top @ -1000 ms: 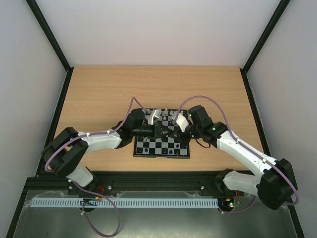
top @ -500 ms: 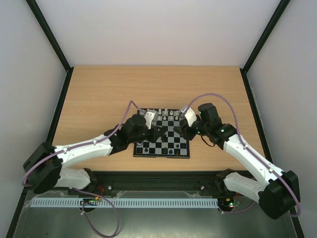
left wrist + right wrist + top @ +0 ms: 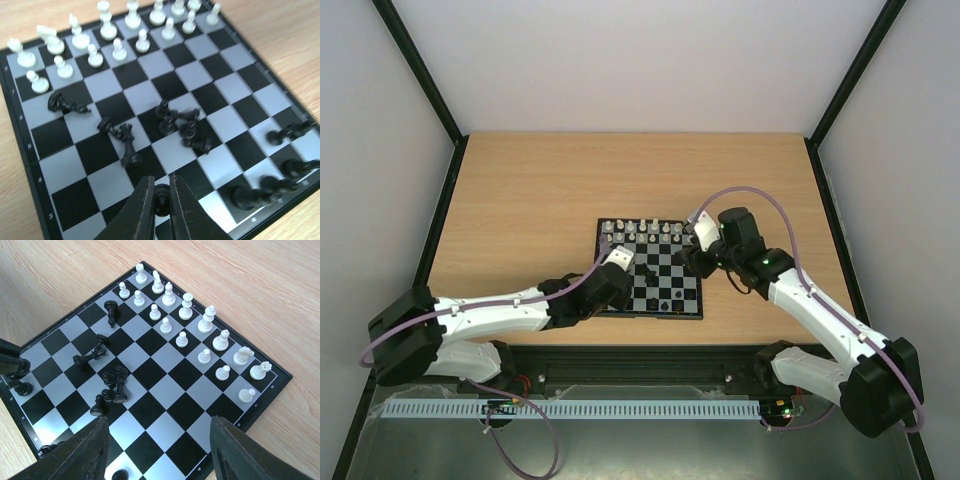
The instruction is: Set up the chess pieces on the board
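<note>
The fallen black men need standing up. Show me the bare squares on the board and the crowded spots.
Bare: the band of squares between the white pawns and the fallen black pieces. Crowded: that mid-board heap, and the edge where the left pincer grips a black piece.

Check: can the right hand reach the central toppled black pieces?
Probably yes: the right hand hangs open above the board, nothing covers the toppled black pieces, the left hand, holding a black piece, sits aside.
</note>
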{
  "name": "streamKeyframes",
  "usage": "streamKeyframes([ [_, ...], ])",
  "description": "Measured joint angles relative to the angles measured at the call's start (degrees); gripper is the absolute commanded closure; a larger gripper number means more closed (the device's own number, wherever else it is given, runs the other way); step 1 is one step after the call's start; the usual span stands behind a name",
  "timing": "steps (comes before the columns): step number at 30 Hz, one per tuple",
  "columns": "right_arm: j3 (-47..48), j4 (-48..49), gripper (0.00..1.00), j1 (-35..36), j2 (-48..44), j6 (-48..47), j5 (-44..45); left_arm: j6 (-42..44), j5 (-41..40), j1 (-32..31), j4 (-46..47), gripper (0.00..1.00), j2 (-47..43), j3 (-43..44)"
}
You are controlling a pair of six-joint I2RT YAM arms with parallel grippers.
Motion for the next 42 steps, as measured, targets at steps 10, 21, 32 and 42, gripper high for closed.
streamKeyframes([
  [10,0.00,-0.04,0.44,0.00,0.87,-0.09,-0.59,-0.15,-0.92,3.48,-4.68,0.92,5.51,0.33],
  [21,-0.02,-0.07,0.44,0.00,2.29,-0.50,-1.51,-0.07,4.48,10.03,-4.61,0.92,2.86,-2.29],
  [32,-0.02,-0.11,0.44,0.00,3.08,-1.09,-1.90,-0.09,6.95,10.75,-5.42,0.91,2.84,-4.09],
  [42,-0.02,-0.11,0.44,-0.02,4.02,-1.33,-2.16,-0.61,7.32,10.75,-5.62,0.89,3.08,-5.01],
])
